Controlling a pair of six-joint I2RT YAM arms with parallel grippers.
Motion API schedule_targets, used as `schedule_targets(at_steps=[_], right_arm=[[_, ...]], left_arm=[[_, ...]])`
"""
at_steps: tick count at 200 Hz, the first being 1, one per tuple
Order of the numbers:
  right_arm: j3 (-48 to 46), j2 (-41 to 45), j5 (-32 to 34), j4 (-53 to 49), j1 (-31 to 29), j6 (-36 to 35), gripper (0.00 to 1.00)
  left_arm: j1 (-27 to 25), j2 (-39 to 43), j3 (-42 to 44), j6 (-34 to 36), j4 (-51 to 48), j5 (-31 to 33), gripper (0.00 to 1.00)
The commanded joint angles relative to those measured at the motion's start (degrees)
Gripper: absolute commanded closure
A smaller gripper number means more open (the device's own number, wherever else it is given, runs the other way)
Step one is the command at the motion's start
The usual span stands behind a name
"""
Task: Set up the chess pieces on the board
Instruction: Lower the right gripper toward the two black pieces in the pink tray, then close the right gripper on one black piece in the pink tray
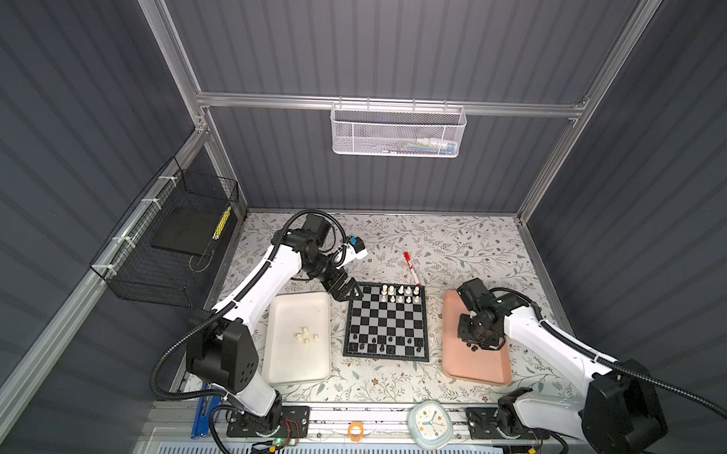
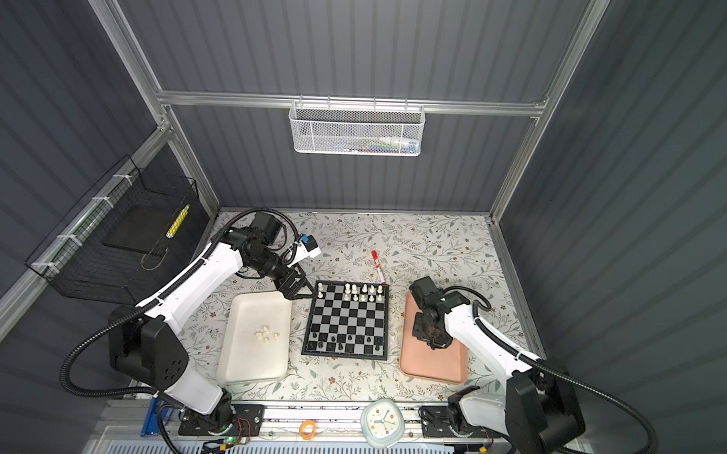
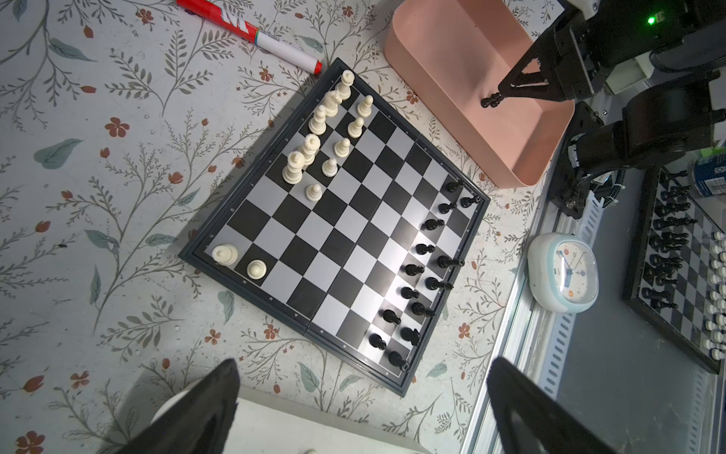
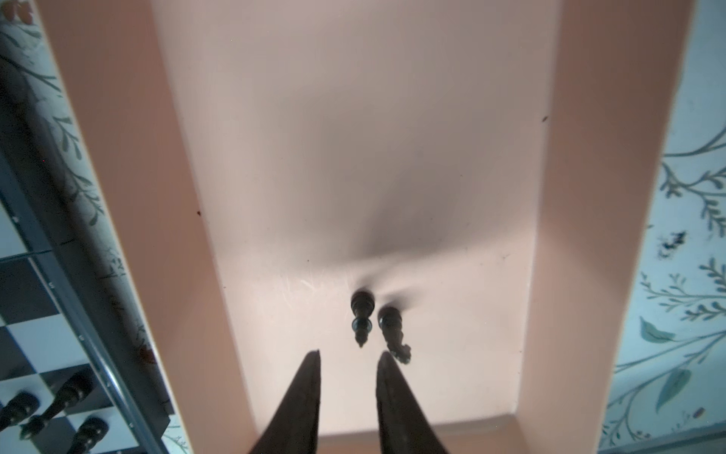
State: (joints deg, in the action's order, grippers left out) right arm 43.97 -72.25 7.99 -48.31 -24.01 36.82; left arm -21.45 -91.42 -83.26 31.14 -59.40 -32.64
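Observation:
The board (image 1: 387,322) lies mid-table between two trays. Cream-white chess pieces (image 1: 399,293) fill part of its two far rows, and black ones (image 1: 387,345) stand along the two near rows. Several more white pieces (image 1: 306,336) lie in the white tray (image 1: 296,367). My left gripper (image 1: 349,292) hangs wide open and empty over the board's far left corner (image 3: 363,412). My right gripper (image 4: 349,355) is low inside the pink tray (image 4: 589,236). Its jaws stand a little apart with nothing between them. Two black pieces (image 4: 361,314) stand just beyond its tips.
A red-and-white marker (image 1: 411,267) lies behind the board. A small clock (image 1: 430,423) and an orange tape ring (image 1: 355,430) sit on the front rail. A black wire basket (image 1: 165,246) hangs on the left wall and a white mesh basket (image 1: 398,129) at the back.

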Motion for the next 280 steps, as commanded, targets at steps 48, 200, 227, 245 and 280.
schedule_targets(at_steps=[48, 200, 227, 245, 280], right_arm=[[1.65, -2.50, 1.50, -0.60, -0.19, -1.35, 0.72], [1.85, -7.20, 1.70, 0.68, -0.21, -2.54, 0.72], [1.74, -7.89, 1.84, 1.09, -0.19, -2.57, 0.72], [1.44, -8.35, 2.03, 1.23, -0.22, -2.57, 0.72], [0.85, -8.78, 2.03, 2.08, -0.17, -2.49, 0.71]], left_arm=[[-0.43, 0.91, 0.22, 2.44, -3.23, -2.62, 0.00], [-0.52, 0.88, 0.41, 3.95, -4.06, -3.86, 0.00], [-0.52, 0.87, 0.45, 3.99, -4.02, -3.93, 0.01], [-0.52, 0.97, 0.64, 3.85, -3.91, -3.75, 0.00], [-0.52, 1.15, 0.91, 3.83, -3.66, -3.66, 0.01]])
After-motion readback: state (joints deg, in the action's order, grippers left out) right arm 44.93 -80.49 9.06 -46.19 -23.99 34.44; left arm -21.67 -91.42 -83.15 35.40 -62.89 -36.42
